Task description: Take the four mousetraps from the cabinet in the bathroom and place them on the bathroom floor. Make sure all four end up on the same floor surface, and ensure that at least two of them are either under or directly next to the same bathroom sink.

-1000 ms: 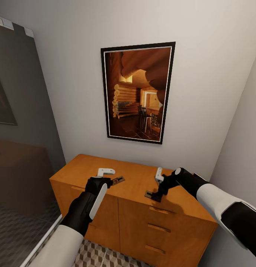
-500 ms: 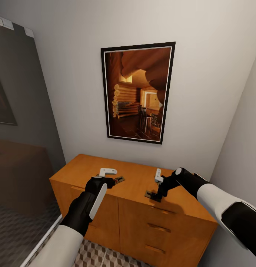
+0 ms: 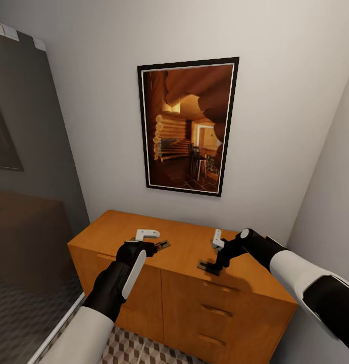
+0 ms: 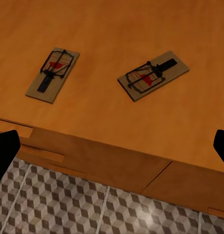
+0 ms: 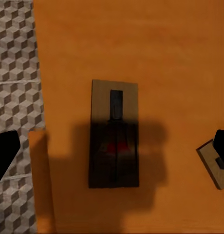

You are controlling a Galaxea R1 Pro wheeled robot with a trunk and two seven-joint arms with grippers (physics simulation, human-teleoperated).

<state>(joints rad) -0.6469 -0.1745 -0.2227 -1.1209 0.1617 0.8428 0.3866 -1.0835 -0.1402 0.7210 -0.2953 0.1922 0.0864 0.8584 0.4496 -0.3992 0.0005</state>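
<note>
Right gripper (image 3: 210, 257) hangs over the cabinet (image 3: 144, 298) top w/ fingers spread wide and nothing held; the right wrist view shows its two dark fingertips far apart at the frame edges, one mousetrap (image 5: 114, 134) lying flat between them, partly in the gripper's shadow. A second trap's corner (image 5: 212, 161) pokes in near one fingertip. Left gripper (image 3: 150, 241) hovers over the other end of the top, also released and empty; its wrist cam looks down on two more traps, one (image 4: 52, 74) and another (image 4: 153, 75), lying well apart at different angles, w/ the front edge of the cabinet and the cube-pattern bathroom floor (image 4: 92, 209) below. So all four traps look to be on the cabinet top, none on the floor yet — early in the task, I'd say. Step in hand seems to be the right-side pick. To do it well: the trap sits lengthwise across the line btw the fingers as far as I can tell, so closing would take it across its narrow width; prob no need to rotate the wrist. Board is thin and flat on the wood, so come straight down till the tips nearly touch the top, then close slowly, else it'll skid or tip. Keep clear of the wire parts and of the neighbouring trap by the fingertip. Can't tell from the head view how high the tips are above the board; sink isn't visible from where I stand.
</note>
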